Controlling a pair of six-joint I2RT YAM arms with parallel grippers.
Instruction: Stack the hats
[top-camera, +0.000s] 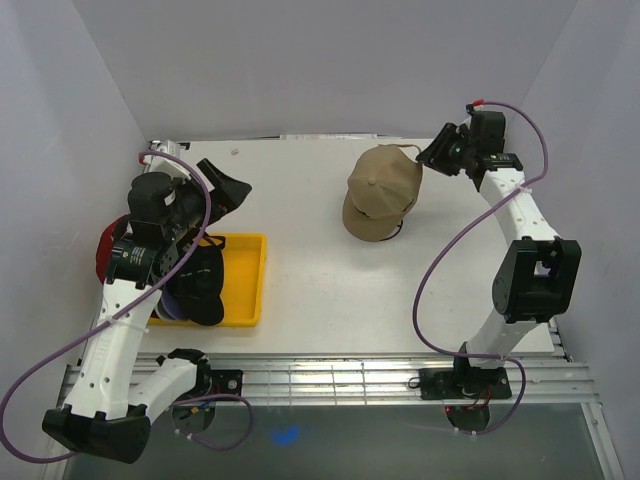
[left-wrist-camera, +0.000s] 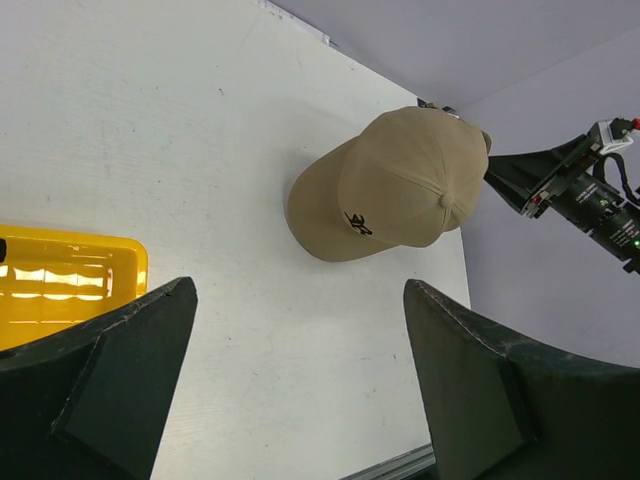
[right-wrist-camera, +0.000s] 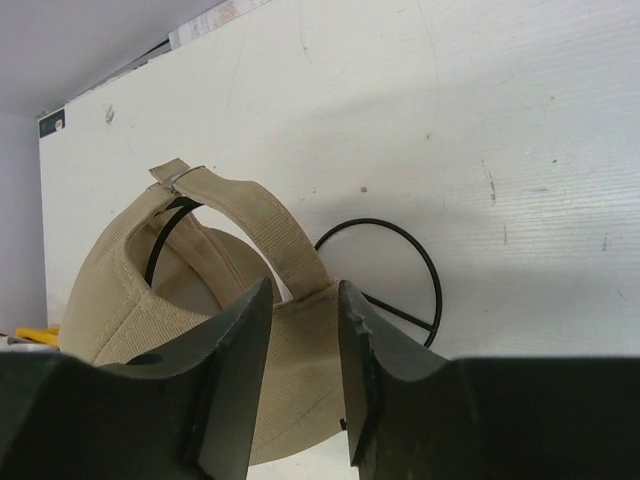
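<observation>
Right end effector (right-wrist-camera: 303, 296) half-closed astride tan cap (right-wrist-camera: 110, 312) strap, grip unclear | left end effector (left-wrist-camera: 298, 292) wide open, empty | wire stand (right-wrist-camera: 380, 220) beneath

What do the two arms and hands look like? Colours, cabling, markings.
The left arm and right arm both have white links, black joint housings and black bases. A loose purple cable loops along each. The left hand and right hand are black, each with two broad wedge-shaped fingers. No readable markings.
</observation>
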